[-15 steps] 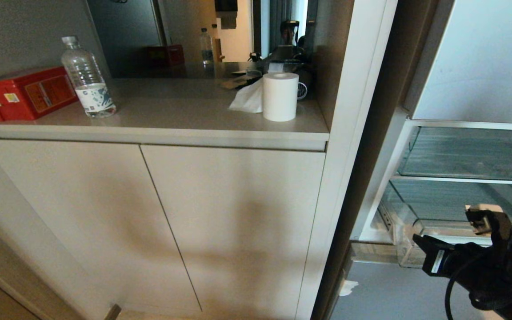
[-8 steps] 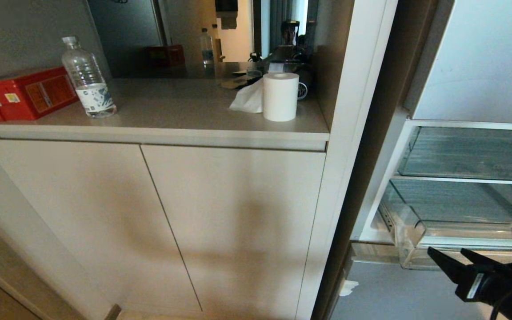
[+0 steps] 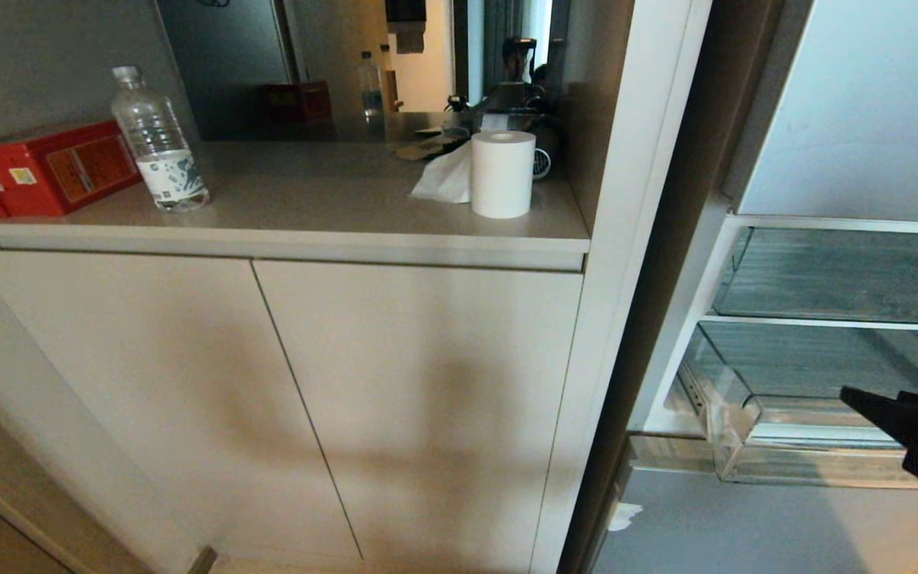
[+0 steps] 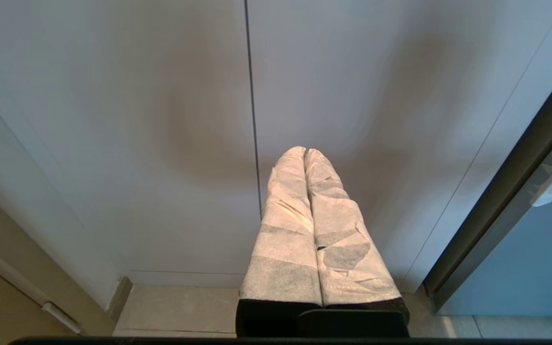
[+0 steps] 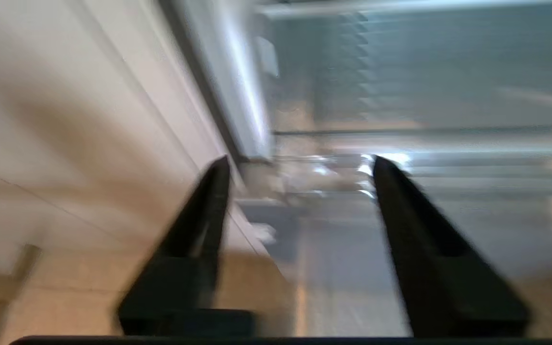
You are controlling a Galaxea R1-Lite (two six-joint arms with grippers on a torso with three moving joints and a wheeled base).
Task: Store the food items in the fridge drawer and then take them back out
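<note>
Two spread right gripper (image 5: 297,165) fingers, fridge drawer (image 5: 333,172) beyond, untouched

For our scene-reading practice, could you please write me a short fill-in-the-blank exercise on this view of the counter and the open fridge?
1. The clear plastic water bottle stands beside a ____ rectangular box.
2. The white paper roll stands ____ on the beige counter.
3. The right gripper has its black fingers ____.
4. The left gripper, fingers wrapped in white, faces the pale cabinet doors with its fingers ____.

Missing words: red; upright; apart; together
</note>
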